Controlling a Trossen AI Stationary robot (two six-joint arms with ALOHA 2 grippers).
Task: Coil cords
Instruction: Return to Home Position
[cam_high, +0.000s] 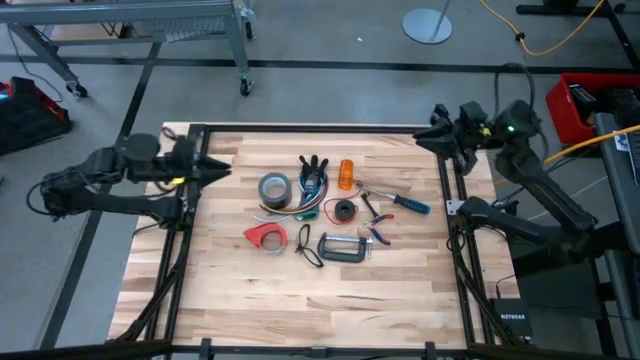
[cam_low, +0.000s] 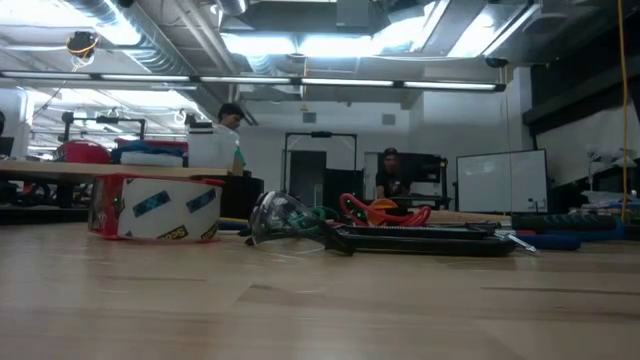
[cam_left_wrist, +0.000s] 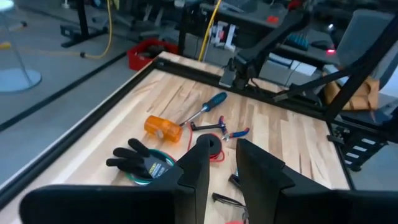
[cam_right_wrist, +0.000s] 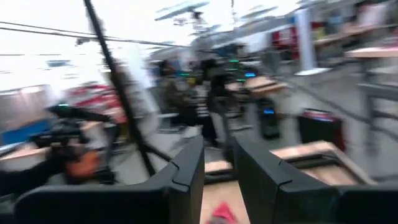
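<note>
- One bunch of cords (cam_high: 312, 188) — table's middle, just right of one grey tape roll (cam_high: 274, 188)
- Left gripper (cam_high: 218, 168), far left edge: fingers narrowly parted, empty
- Right gripper (cam_high: 428, 134), far right corner: fingers likewise parted, empty

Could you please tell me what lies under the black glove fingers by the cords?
The black glove fingers stick out past coiled green and blue wires on the table; what lies directly beneath them is covered.
</note>
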